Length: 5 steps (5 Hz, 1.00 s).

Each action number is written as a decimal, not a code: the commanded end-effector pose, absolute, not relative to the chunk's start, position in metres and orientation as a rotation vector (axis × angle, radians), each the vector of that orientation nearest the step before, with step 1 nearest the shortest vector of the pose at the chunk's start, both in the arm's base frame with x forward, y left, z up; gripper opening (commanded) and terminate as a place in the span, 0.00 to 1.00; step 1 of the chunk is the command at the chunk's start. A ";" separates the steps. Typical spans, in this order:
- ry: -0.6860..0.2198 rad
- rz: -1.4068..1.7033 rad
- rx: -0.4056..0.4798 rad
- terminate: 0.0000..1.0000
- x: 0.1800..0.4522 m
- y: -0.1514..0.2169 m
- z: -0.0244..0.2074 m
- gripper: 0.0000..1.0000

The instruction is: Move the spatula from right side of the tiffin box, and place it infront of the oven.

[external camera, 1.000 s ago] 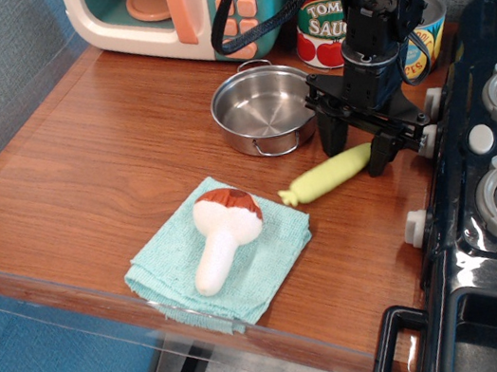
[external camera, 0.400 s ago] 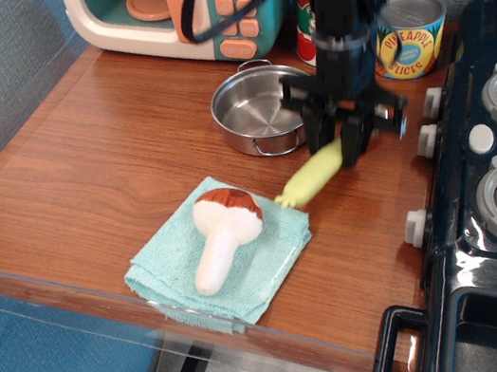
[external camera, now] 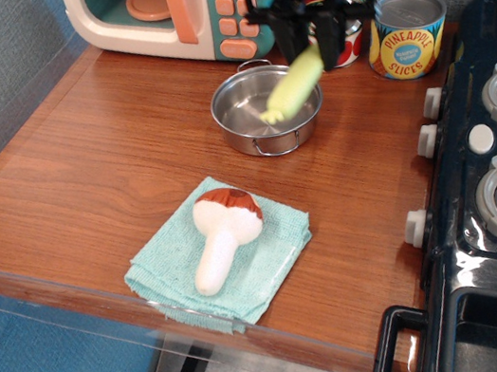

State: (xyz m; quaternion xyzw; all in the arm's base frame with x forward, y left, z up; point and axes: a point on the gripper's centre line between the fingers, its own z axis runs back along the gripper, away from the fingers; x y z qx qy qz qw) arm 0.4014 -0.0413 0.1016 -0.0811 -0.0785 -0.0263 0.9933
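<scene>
In the single camera view, your gripper (external camera: 311, 38) sits at upper centre of the frame, fingers closed on the upper end of the spatula (external camera: 292, 86), which hangs tilted in the air above the tiffin box (external camera: 248, 126). Its light green body shows below the fingers.

Watch the low free end: it dangles over the tiffin box's bowl, so I judge a low sweep towards the oven (external camera: 179, 10) at upper left could clip the rim or drag the pot. The grip is near one end, so the handle may also pivot or slip.

Compared with the frame a second ago, the spatula has left the table at centre right, where it lay beside the teal cloth (external camera: 222, 263), and your arm has risen and moved up-frame. The mushroom (external camera: 224, 232) has not shifted.
</scene>
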 end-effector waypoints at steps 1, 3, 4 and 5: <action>-0.281 0.024 -0.066 0.00 0.378 0.034 0.142 0.00; -0.272 0.086 0.016 0.00 0.392 0.097 0.125 0.00; -0.240 0.082 0.082 0.00 0.399 0.113 0.097 0.00; -0.183 0.062 0.134 0.00 0.398 0.119 0.068 0.00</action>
